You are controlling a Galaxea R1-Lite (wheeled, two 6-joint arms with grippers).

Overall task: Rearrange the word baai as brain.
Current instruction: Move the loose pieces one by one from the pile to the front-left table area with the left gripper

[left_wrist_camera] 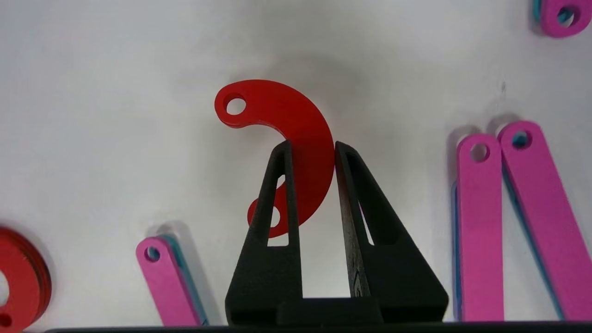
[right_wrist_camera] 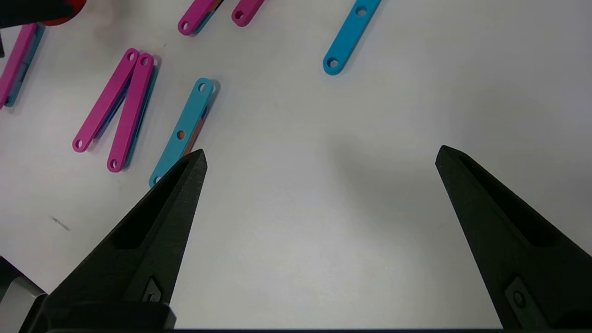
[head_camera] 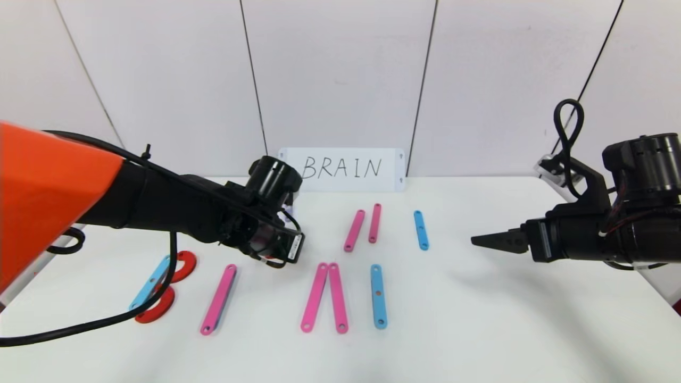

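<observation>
Gripping a red half-ring curve (left_wrist_camera: pixel 303 152) between its two black fingers (left_wrist_camera: pixel 277 194), the left gripper (left_wrist_camera: pixel 311 147) sits at centre left of the head view, over the white table (head_camera: pixel 479 330). In the left wrist view the curve's upper holed end rises past the fingertips while its lower end shows through the slot of one finger. Whether the curve touches the table cannot be told.

Outward from it, a long pink strip (head_camera: pixel 218 299) lies at lower left of the head view, and farther left a light-blue strip (head_camera: pixel 150 282) lies beside two more red half-rings (head_camera: pixel 183 266), partly hidden by the arm's cable. At lower centre two pink strips (head_camera: pixel 324 297) meet at their tops in a narrow inverted V, with a light-blue strip (head_camera: pixel 378 295) just to their right. Above these lie a shorter pink pair (head_camera: pixel 363 227) and a short light-blue strip (head_camera: pixel 421 230). A white card reading BRAIN (head_camera: pixel 342 169) leans at the wall.

The right gripper (right_wrist_camera: pixel 319 157) hovers at the right edge of the head view, its fingers spread wide, holding nothing.
</observation>
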